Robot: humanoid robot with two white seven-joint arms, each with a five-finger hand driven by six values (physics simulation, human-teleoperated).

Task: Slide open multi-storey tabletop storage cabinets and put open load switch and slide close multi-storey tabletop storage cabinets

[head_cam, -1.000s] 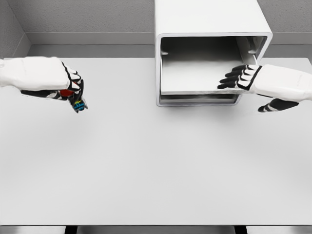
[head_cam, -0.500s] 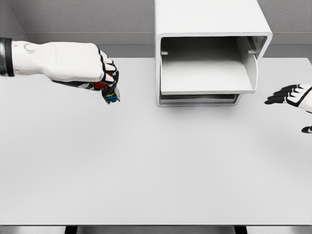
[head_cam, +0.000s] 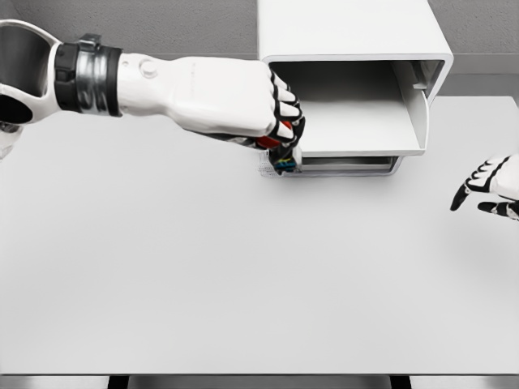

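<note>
We see our left hand (head_cam: 272,113) curled tight around the switch (head_cam: 281,159), a small part with red and blue bits poking out below the fingers. The hand sits at the front left corner of the cabinet (head_cam: 349,32), just in front of its pulled-out drawer (head_cam: 365,130). The drawer is open, its pale floor bare. Our right hand (head_cam: 491,185) hangs at the right edge over the counter (head_cam: 243,275), well apart from the cabinet, fingers loosely spread and holding nothing.
</note>
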